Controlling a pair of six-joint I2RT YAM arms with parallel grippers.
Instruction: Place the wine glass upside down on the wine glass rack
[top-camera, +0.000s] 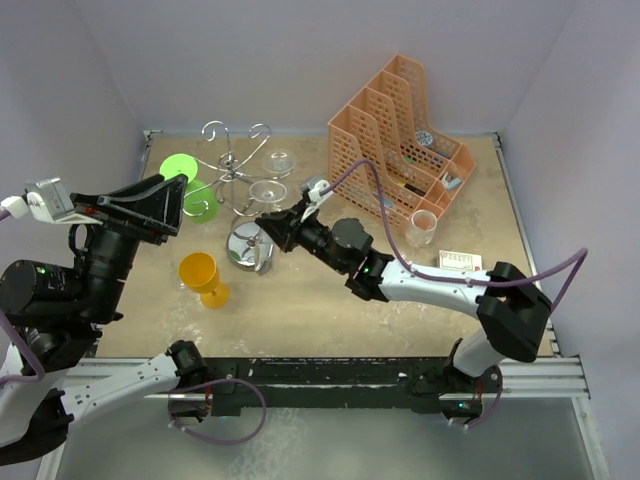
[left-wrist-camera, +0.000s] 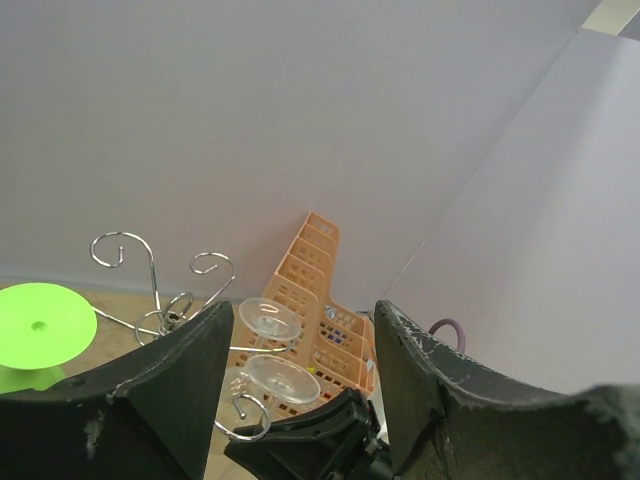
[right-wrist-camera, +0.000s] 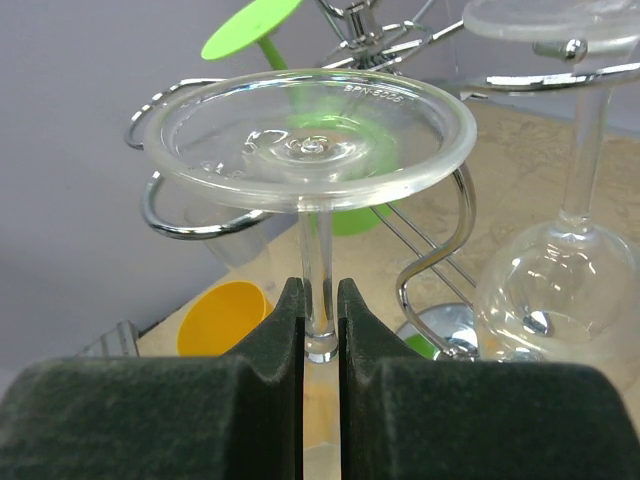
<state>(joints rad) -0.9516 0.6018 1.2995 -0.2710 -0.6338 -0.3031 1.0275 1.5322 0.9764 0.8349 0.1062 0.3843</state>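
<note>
Firmly, my right jaws pinch the thin clear stem of the inverted wine glass (right-wrist-camera: 316, 145), beside the curled silver wire rack (top-camera: 242, 245). The glass's bowl is cut off from view; my left jaws gape.

Orange mesh organiser (top-camera: 400, 130), yellow goblet (top-camera: 203, 277), green goblet (top-camera: 181, 166), small clear cup (top-camera: 423, 227)

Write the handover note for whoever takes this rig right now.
Left gripper: open, empty.
Right gripper: shut on the stem of the inverted wine glass.
Its stem is still outside the hook of the wine glass rack, foot at wire level; whether the wire bears its weight is unclear.
Done: glass inverted.
Left: thread in, seat foot, open, back out.
</note>
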